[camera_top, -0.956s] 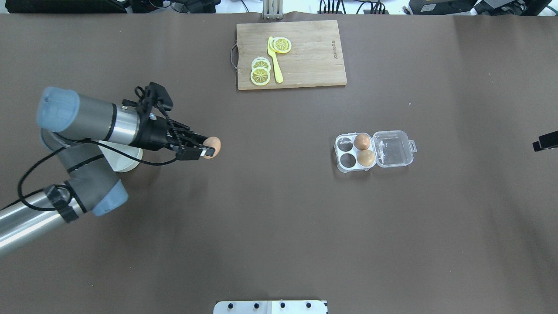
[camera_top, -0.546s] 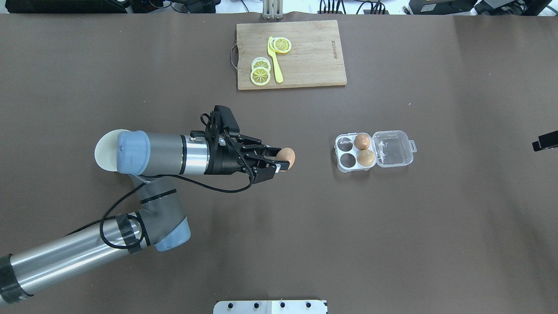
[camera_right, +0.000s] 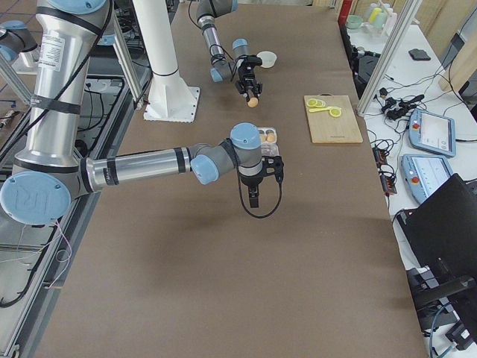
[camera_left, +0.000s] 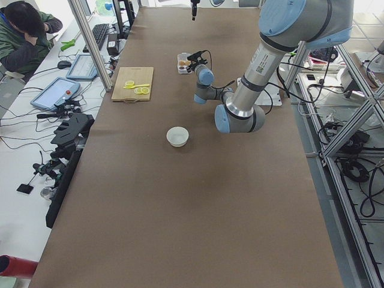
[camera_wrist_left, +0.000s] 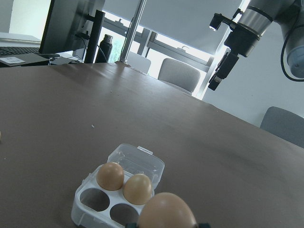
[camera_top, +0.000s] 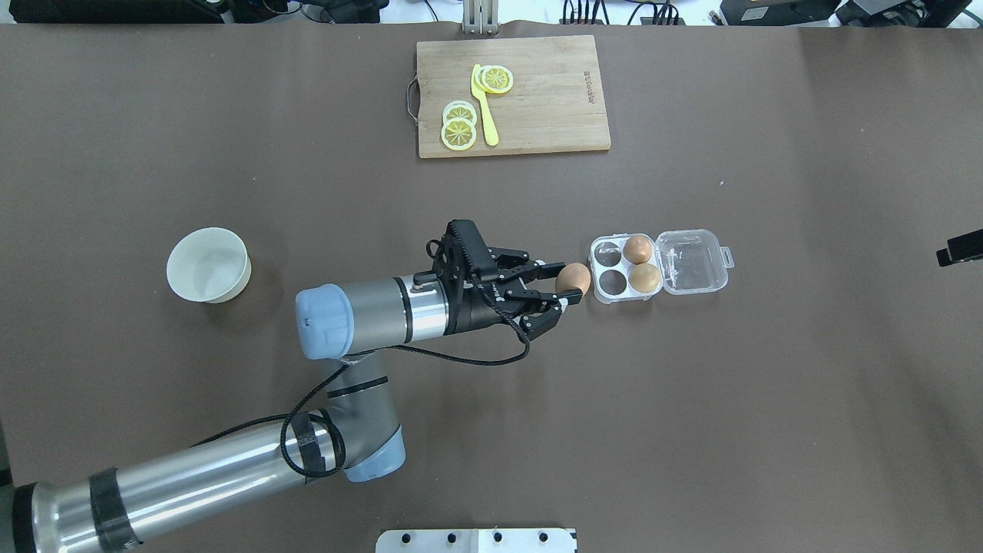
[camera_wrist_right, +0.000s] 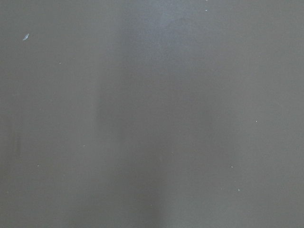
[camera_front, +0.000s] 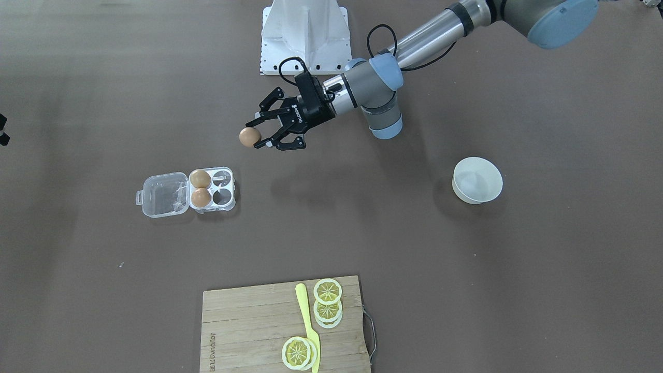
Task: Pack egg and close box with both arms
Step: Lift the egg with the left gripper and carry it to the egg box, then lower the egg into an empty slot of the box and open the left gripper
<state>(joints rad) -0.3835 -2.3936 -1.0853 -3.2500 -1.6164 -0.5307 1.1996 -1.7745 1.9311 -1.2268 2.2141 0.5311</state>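
Observation:
My left gripper point(camera_top: 566, 285) is shut on the tan egg point(camera_top: 575, 276) and holds it above the table, just left of the box point(camera_top: 596, 259). The box is a clear four-cup carton with its lid point(camera_top: 695, 261) open flat to the right. Two darker eggs point(camera_top: 637, 250) fill its right-hand cups; the two left-hand cups are empty. In the left wrist view the held egg point(camera_wrist_left: 166, 213) sits low in front of the box point(camera_wrist_left: 83, 209). In the front view the egg point(camera_front: 249, 137) hangs short of the box point(camera_front: 228, 199). Only a black bit of my right gripper point(camera_top: 960, 248) shows at the right edge; I cannot tell whether it is open or shut.
A white bowl point(camera_top: 209, 264) stands at the left. A wooden cutting board point(camera_top: 553, 100) with lemon slices and a yellow knife lies at the far middle. The white pedestal point(camera_front: 305, 36) is at the robot's side. The right wrist view shows only brown table.
My left arm has carried the egg rightwards from beside the bowl to just left of the box. The bowl is now uncovered. The right gripper has not moved.

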